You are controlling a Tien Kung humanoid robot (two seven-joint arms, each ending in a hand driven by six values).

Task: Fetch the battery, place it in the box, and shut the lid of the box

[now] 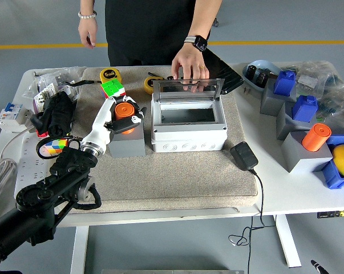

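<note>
Battery (pixel 124 109), orange, stands atop a grey block (pixel 126 141) left of the open box (pixel 189 128), the left hand (pixel 124 115) seemingly curled around it, so fetching is underway; next comes lifting it across into the box

Left arm (pixel 46 197): black jointed segments, looped black cable, silver wrist ring, white forearm shell. Left hand (pixel 121 114): white palm, black fingers. Person (pixel 149 28): black top, smartwatch (pixel 197 42), bead bracelet (pixel 86 14).
</note>
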